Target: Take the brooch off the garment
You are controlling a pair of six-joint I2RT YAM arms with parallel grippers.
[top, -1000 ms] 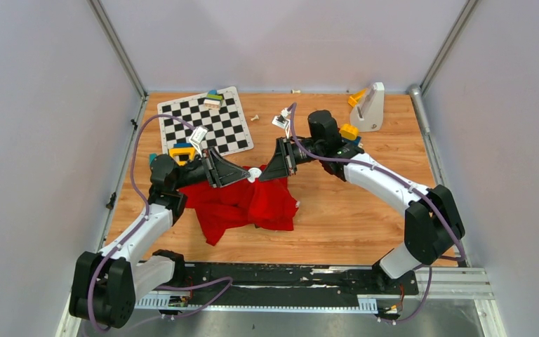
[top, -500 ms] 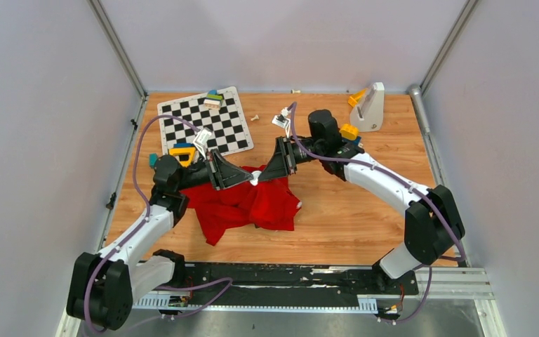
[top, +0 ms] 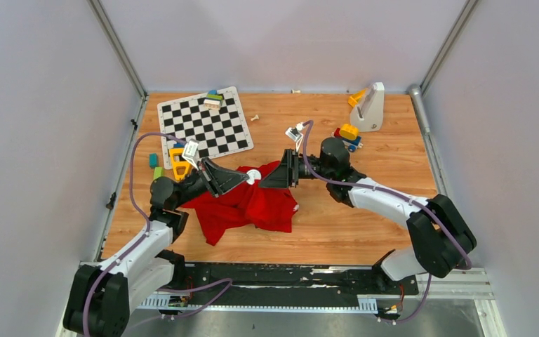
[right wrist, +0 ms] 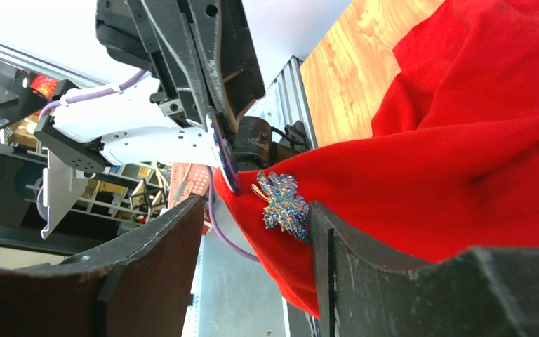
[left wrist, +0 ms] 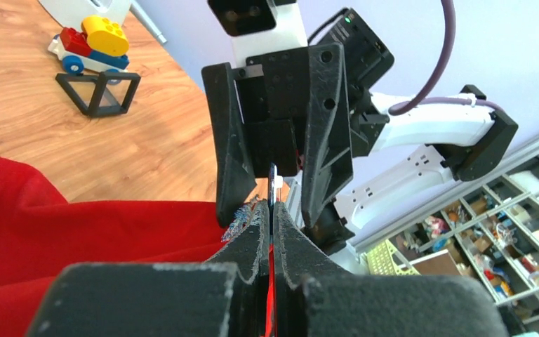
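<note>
The red garment lies crumpled on the wooden table, and its far edge is pulled up between the two grippers. My left gripper is shut on that raised edge; red cloth shows between its pressed fingers, and a thin round disc sits at their tips. The brooch, a blue jewelled leaf, is pinned to the garment just past the disc. My right gripper is open around the brooch, which lies close to its right-hand finger. A sliver of the brooch shows in the left wrist view.
A chessboard mat with small blocks lies at the back left. A yellow piece and a green block sit by the left arm. A toy block car and a white stand are at the back right.
My right gripper has opened and its arm has drawn nearer and lower, uncovering the toy car. My left gripper has closed on the garment's edge and shifted slightly.
</note>
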